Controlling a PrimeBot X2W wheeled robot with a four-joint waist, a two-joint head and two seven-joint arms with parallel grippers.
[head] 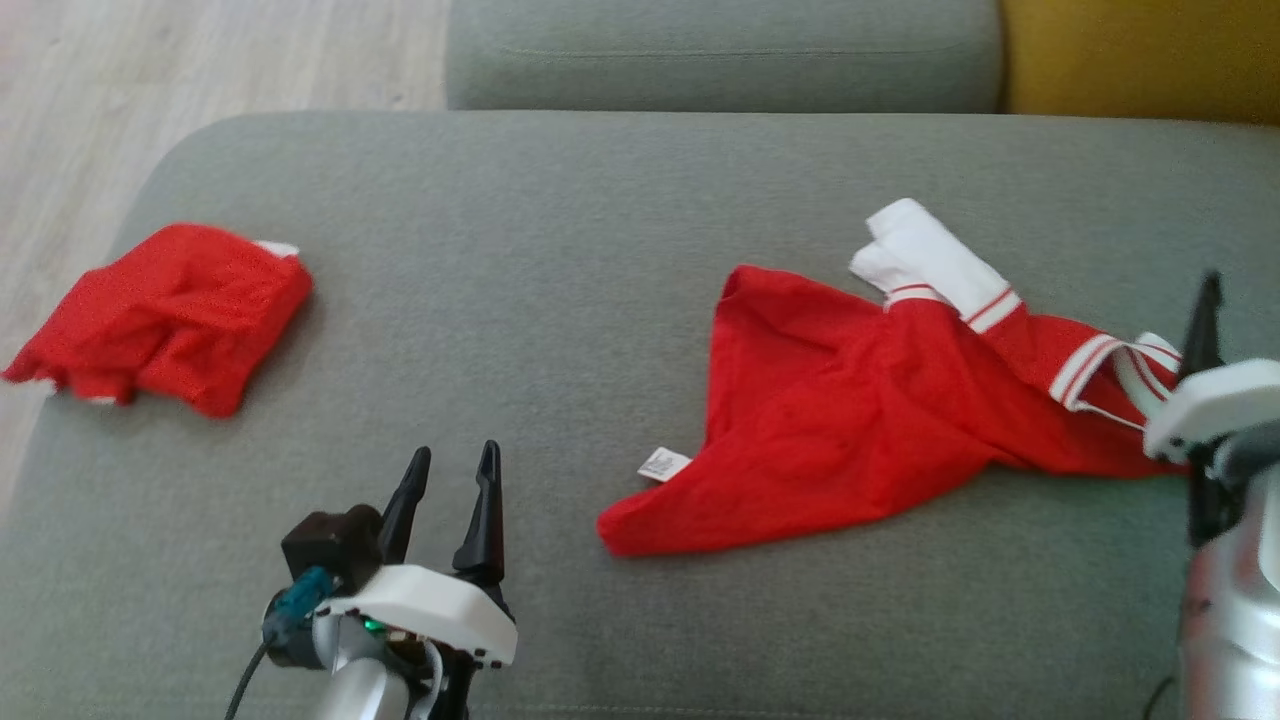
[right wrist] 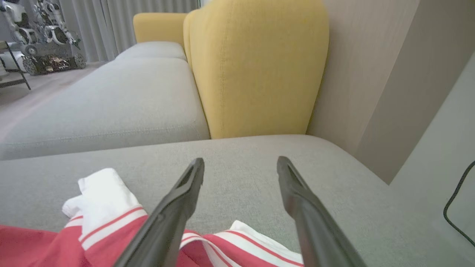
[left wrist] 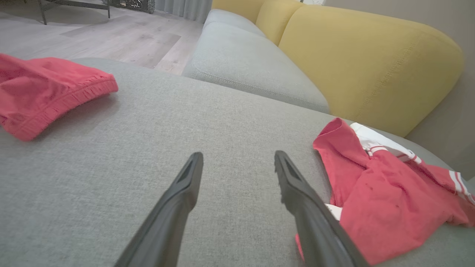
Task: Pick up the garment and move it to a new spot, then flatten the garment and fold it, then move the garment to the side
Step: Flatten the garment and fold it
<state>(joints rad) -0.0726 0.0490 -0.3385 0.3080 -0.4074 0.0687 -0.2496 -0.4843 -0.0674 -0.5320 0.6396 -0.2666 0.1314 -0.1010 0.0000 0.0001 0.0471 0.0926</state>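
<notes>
Fingers (left wrist: 185, 193) of left gripper (head: 455, 452) and right gripper (right wrist: 240, 162) both spread apart, empty, red garment (head: 850, 420) lying crumpled on sofa (head: 560, 300)

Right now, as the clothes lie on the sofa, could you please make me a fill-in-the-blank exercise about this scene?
The spread red garment has a ____ sleeve.
The smaller red bundle lies on the robot's ____ side.
The left hand and the right hand are both ____, not shut.
The sofa's backrest is ____ in colour.
Missing words: white, left, open, yellow.
</notes>
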